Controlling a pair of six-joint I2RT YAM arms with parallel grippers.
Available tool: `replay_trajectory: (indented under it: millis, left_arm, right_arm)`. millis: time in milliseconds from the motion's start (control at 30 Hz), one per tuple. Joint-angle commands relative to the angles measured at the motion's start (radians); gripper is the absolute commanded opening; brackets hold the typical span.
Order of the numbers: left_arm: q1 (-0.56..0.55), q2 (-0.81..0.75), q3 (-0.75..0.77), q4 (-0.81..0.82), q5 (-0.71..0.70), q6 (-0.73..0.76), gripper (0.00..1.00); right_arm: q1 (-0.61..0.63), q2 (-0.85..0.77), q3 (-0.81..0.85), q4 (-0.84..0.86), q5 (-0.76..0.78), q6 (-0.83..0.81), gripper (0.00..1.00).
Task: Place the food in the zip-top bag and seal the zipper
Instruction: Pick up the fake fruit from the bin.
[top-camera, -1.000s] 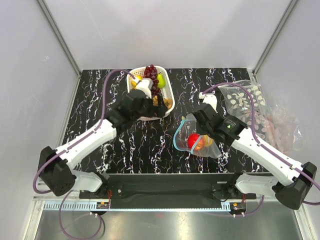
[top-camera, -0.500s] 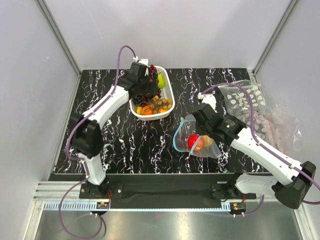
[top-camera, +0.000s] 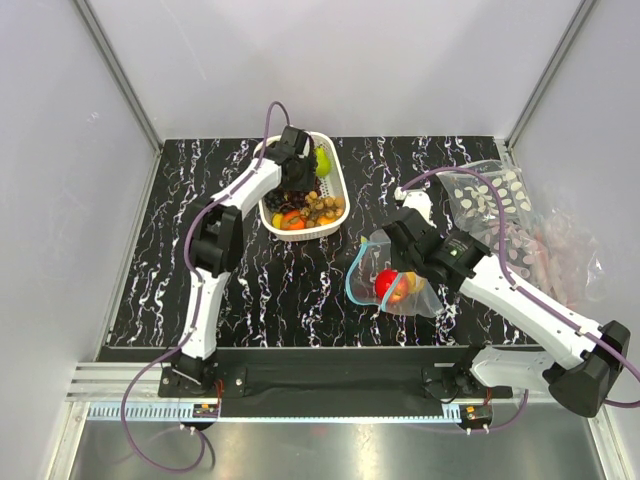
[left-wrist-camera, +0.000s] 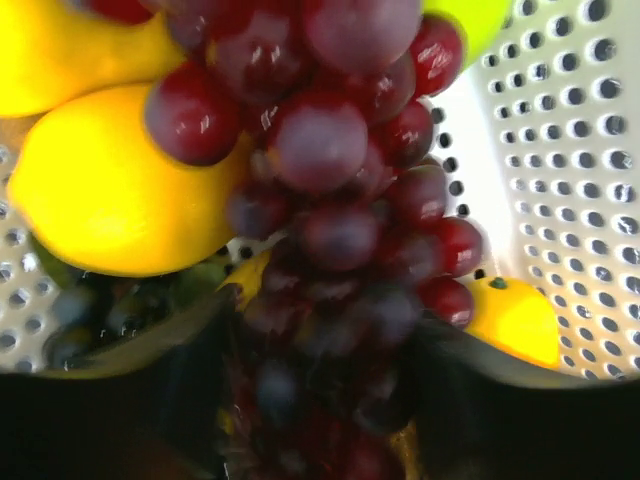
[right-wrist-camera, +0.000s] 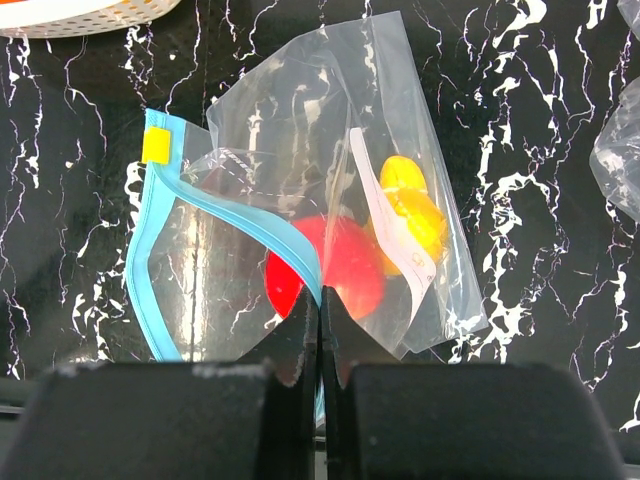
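In the left wrist view a bunch of dark purple grapes (left-wrist-camera: 340, 200) fills the gap of my left gripper (left-wrist-camera: 330, 400), both dark fingers (left-wrist-camera: 140, 390) pressed against its sides inside the white basket (left-wrist-camera: 560, 180). From above, that gripper (top-camera: 297, 172) is down in the basket (top-camera: 341, 190) beside a green fruit (top-camera: 322, 160). My right gripper (right-wrist-camera: 320, 305) is shut on the teal zipper (right-wrist-camera: 250, 215) of the zip-top bag (right-wrist-camera: 300, 110), whose mouth gapes to the left. A red apple (right-wrist-camera: 345, 265) and a yellow fruit (right-wrist-camera: 410, 210) lie inside the bag (top-camera: 418, 298).
A yellow lemon (left-wrist-camera: 110, 190) and a smaller yellow fruit (left-wrist-camera: 510, 315) lie beside the grapes. A clear bag patterned with white ovals (top-camera: 490, 195) and crumpled clear plastic (top-camera: 565, 250) lie at the right edge. Grey walls enclose the black marbled table (top-camera: 280, 290).
My left arm has stretched out over the basket and lowered into it, and its jaws have narrowed onto the grapes. The right arm and the bag have stayed put.
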Motion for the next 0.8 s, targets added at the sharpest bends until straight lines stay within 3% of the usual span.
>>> replay_trajectory:
  millis: [0, 100, 200, 500, 767]
  left_arm:
    - [0.023, -0.017, 0.047, 0.0, 0.056, 0.016, 0.42]
    - [0.025, -0.117, -0.045, 0.071, 0.085, 0.024, 0.29]
    - [0.023, -0.291, -0.165, 0.147, 0.127, 0.022, 0.25]
    - [0.025, -0.559, -0.286, 0.135, 0.209, 0.01, 0.27]
    - [0.023, -0.631, -0.251, 0.1, 0.223, 0.018, 0.29]
  right_arm:
    - [0.007, -0.032, 0.0, 0.024, -0.011, 0.013, 0.01]
    - [0.007, -0.035, 0.003, 0.019, -0.011, 0.01, 0.01]
    - [0.009, -0.033, 0.006, 0.017, -0.009, 0.01, 0.01]
    - [0.009, -0.038, 0.014, 0.017, -0.003, 0.002, 0.01]
    - [0.007, -0.041, 0.025, 0.013, -0.003, -0.002, 0.01]
